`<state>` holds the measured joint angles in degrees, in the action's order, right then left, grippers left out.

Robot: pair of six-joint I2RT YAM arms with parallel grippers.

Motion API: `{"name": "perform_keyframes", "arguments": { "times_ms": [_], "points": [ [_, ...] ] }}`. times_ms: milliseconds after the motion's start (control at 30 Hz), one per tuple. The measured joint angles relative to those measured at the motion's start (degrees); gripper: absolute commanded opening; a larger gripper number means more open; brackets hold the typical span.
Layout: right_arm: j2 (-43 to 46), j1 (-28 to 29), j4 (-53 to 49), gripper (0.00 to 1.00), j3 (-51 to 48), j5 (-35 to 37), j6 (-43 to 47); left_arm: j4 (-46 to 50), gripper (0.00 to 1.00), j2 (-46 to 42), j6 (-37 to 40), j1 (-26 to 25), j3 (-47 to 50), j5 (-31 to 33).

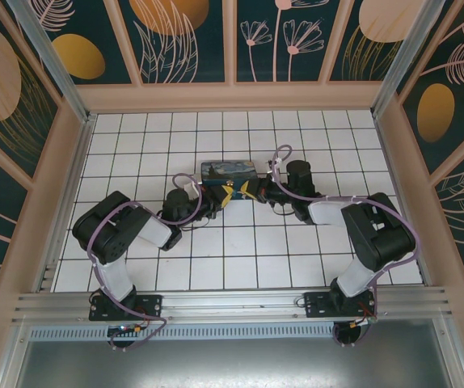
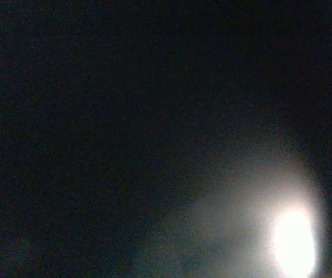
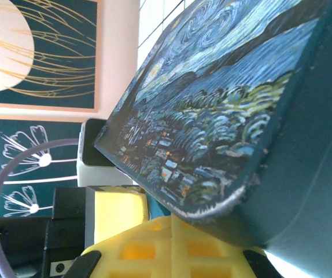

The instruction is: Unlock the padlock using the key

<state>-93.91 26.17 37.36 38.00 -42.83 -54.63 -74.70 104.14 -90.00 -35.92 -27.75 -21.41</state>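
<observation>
Fingers [image 1: 230, 193] of both arms meet beside the tin box [image 1: 228, 170].

Three cameras: one overhead, two wrist-mounted.
The top view looks down from behind the arm bases [image 1: 127, 305] at six o'clock, taking in the painted tin box [image 1: 228, 171] near centre. The right wrist camera sits close against that same box [image 3: 212, 116]. The left wrist view is dark, with a glare spot [image 2: 293, 243] at five o'clock.
</observation>
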Motion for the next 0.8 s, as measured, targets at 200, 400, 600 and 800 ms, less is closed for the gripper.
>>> {"name": "perform_keyframes", "arguments": {
  "times_ms": [200,400,600,800],
  "points": [
    [0.0,0.57,5.2,0.0,-2.16,2.54,0.02,-2.01,0.0,0.74,-2.73,0.26,0.02,-0.46],
    [-0.46,1.16,18.23,0.0,-7.39,4.92,-6.47,-7.08,0.0,2.38,-8.7,0.26,0.35,-1.99],
    [-1.64,2.08,22.03,0.0,-7.61,7.08,-10.54,-7.85,0.0,2.38,-11.17,0.37,0.55,-1.09],
    [-1.62,3.28,20.52,0.0,-6.23,9.9,-11.85,-8.33,0.0,2.21,-11.69,0.7,0.9,-0.17]
  ]
}}
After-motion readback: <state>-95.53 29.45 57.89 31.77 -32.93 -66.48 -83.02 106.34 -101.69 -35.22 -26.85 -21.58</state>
